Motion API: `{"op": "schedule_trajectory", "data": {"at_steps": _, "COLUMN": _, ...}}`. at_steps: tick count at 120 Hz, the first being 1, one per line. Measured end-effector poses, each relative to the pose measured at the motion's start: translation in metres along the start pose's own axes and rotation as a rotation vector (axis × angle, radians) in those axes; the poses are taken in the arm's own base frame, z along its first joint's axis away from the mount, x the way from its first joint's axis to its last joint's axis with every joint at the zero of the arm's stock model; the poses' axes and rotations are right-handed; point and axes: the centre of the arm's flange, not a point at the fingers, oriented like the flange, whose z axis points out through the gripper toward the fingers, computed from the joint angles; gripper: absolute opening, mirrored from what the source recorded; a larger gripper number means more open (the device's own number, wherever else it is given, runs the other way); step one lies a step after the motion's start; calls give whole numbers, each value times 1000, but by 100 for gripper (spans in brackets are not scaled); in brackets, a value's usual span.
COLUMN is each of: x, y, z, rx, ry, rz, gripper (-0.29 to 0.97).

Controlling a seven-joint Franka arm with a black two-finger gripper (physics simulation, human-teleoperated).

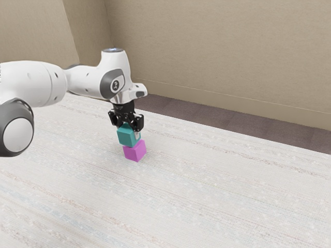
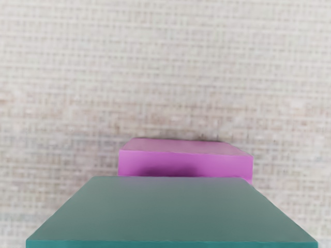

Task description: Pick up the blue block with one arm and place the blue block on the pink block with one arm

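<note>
I see my gripper (image 1: 126,125) clamped from two sides on the blue block (image 1: 128,136), which renders teal; the block sits directly over the pink block (image 1: 135,151) on the pale table (image 1: 222,181); I cannot tell whether the two blocks touch; the wrist view shows the pink block (image 2: 186,160) just beyond the held one (image 2: 170,213).

Pale woven tabletop (image 1: 217,196), beige walls (image 1: 232,46)

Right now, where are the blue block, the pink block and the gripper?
blue block (image 1: 127,137): exterior view, on its front face.
pink block (image 2: 212,163): wrist view, on its side face.
gripper (image 1: 128,127): exterior view, midway between its fingertips, at the blue block's top.
</note>
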Motion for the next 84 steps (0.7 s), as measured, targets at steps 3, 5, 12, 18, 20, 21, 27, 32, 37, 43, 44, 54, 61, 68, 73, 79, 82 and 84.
{"op": "schedule_trajectory", "data": {"at_steps": 3, "x": 0, "y": 0, "z": 2, "rx": 0, "ry": -3, "rz": -4, "gripper": 36}}
{"op": "schedule_trajectory", "data": {"at_steps": 5, "x": 0, "y": 0, "z": 3, "rx": 0, "ry": -4, "rz": -7, "gripper": 36}}
{"op": "schedule_trajectory", "data": {"at_steps": 12, "x": 0, "y": 0, "z": 6, "rx": 0, "ry": -9, "rz": -16, "gripper": 35}}
{"op": "schedule_trajectory", "data": {"at_steps": 18, "x": 0, "y": 0, "z": 7, "rx": 0, "ry": -10, "rz": -23, "gripper": 35}}
{"op": "schedule_trajectory", "data": {"at_steps": 20, "x": 0, "y": 0, "z": 8, "rx": 0, "ry": -10, "rz": -26, "gripper": 35}}
{"op": "schedule_trajectory", "data": {"at_steps": 21, "x": 0, "y": 0, "z": 7, "rx": 0, "ry": -10, "rz": -27, "gripper": 35}}
{"op": "schedule_trajectory", "data": {"at_steps": 27, "x": 0, "y": 0, "z": 6, "rx": 0, "ry": -7, "rz": -33, "gripper": 35}}
{"op": "schedule_trajectory", "data": {"at_steps": 32, "x": 1, "y": 0, "z": 5, "rx": 1, "ry": -5, "rz": -37, "gripper": 35}}
{"op": "schedule_trajectory", "data": {"at_steps": 37, "x": 1, "y": -1, "z": 5, "rx": 2, "ry": -3, "rz": -41, "gripper": 35}}
{"op": "schedule_trajectory", "data": {"at_steps": 43, "x": 2, "y": -1, "z": 3, "rx": 3, "ry": 0, "rz": -46, "gripper": 35}}
{"op": "schedule_trajectory", "data": {"at_steps": 44, "x": 2, "y": -1, "z": 3, "rx": 3, "ry": 1, "rz": -47, "gripper": 35}}
{"op": "schedule_trajectory", "data": {"at_steps": 54, "x": 3, "y": -1, "z": 2, "rx": 4, "ry": 4, "rz": -54, "gripper": 35}}
{"op": "schedule_trajectory", "data": {"at_steps": 61, "x": 3, "y": -1, "z": 2, "rx": 6, "ry": 5, "rz": -57, "gripper": 36}}
{"op": "schedule_trajectory", "data": {"at_steps": 68, "x": 4, "y": -2, "z": 3, "rx": 7, "ry": 5, "rz": -57, "gripper": 36}}
{"op": "schedule_trajectory", "data": {"at_steps": 73, "x": 4, "y": -2, "z": 2, "rx": 8, "ry": 6, "rz": -56, "gripper": 36}}
{"op": "schedule_trajectory", "data": {"at_steps": 79, "x": 4, "y": -1, "z": 2, "rx": 8, "ry": 7, "rz": -52, "gripper": 36}}
{"op": "schedule_trajectory", "data": {"at_steps": 82, "x": 5, "y": -1, "z": 2, "rx": 8, "ry": 7, "rz": -50, "gripper": 36}}
{"op": "schedule_trajectory", "data": {"at_steps": 84, "x": 5, "y": -1, "z": 2, "rx": 8, "ry": 8, "rz": -49, "gripper": 36}}
